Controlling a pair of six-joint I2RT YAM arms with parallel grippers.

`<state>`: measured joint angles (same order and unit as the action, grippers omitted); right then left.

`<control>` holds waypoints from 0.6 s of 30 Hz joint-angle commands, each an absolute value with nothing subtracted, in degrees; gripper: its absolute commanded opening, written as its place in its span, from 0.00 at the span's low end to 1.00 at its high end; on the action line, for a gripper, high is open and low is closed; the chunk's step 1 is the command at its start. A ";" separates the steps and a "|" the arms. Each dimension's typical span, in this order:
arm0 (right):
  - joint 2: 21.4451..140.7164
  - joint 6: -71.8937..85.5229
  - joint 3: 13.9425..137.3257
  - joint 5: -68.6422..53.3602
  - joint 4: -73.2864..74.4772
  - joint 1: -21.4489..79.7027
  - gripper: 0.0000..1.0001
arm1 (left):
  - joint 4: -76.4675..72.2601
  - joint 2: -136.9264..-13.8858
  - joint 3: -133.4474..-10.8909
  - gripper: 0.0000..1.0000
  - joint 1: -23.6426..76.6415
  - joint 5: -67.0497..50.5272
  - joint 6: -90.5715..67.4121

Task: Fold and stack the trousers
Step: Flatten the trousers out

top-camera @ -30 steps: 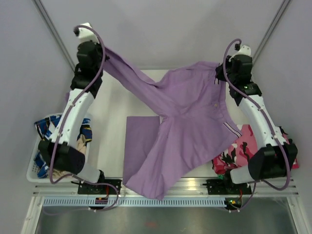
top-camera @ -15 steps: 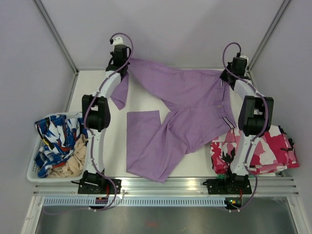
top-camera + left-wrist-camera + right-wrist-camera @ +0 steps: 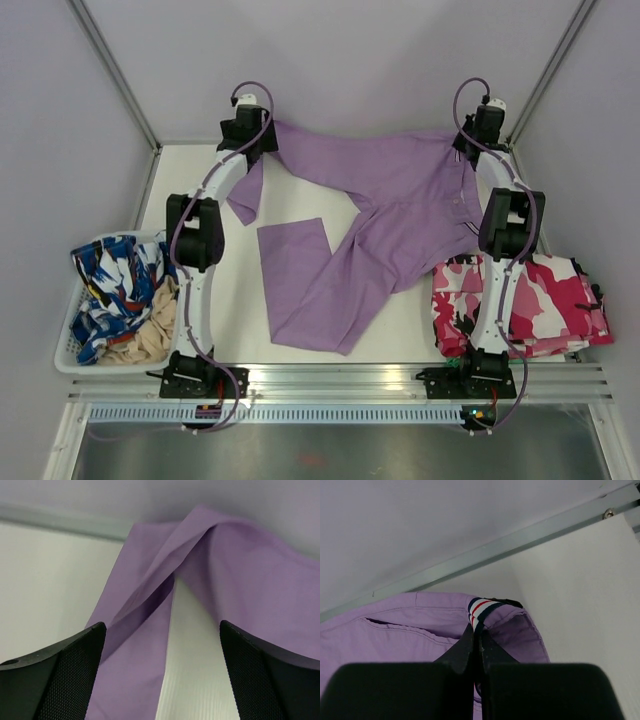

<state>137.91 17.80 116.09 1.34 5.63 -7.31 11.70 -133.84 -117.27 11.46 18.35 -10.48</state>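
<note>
The lilac trousers (image 3: 395, 200) lie spread on the white table (image 3: 257, 202). One leg runs along the back edge and the other slants toward the front (image 3: 320, 310). My left gripper (image 3: 254, 140) is at the back left, open above a bend in the back leg (image 3: 135, 645), its fingers (image 3: 60, 680) wide apart and holding nothing. At the back right corner my right gripper (image 3: 470, 148) is shut on the trousers' waistband (image 3: 510, 625), right below a striped tab (image 3: 480, 606). The flat lilac rectangle of cloth (image 3: 290, 255) beside the front leg is its lower end, folded back.
A white basket (image 3: 62, 350) at the left edge holds blue-and-white patterned clothing (image 3: 110, 285). A folded pink, white and black camouflage garment (image 3: 540, 300) lies at the right. The back wall and its metal rail (image 3: 485, 555) are close behind both grippers.
Both arms have stretched to the back edge and lowered the trousers flat onto the table. The left gripper has opened and let go of the leg; the right stays shut.
</note>
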 commanded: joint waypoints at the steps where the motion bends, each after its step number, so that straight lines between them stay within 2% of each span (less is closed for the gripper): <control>1: 139.04 15.38 123.22 3.16 5.18 -8.00 0.00 | 24.05 -125.69 -116.89 1.00 10.20 24.51 -22.55; 4: 138.61 15.64 122.78 3.95 4.92 -8.35 0.00 | 32.50 -122.80 -111.91 0.99 7.92 22.42 -37.59; 7: 137.29 16.00 121.21 2.99 5.01 -8.96 0.00 | 27.80 -118.41 -99.69 0.98 6.68 21.37 -44.29; 9: 136.41 15.47 119.54 2.72 5.27 -9.23 0.00 | 25.24 -116.73 -94.16 0.97 6.24 19.87 -45.43; 15: 134.47 14.33 117.33 2.81 5.98 -9.58 0.00 | 23.03 -116.02 -89.93 0.94 6.15 18.02 -40.17; 18: 134.39 14.06 117.25 2.99 6.77 -9.76 0.00 | 21.63 -116.37 -86.85 0.87 6.15 17.41 -39.73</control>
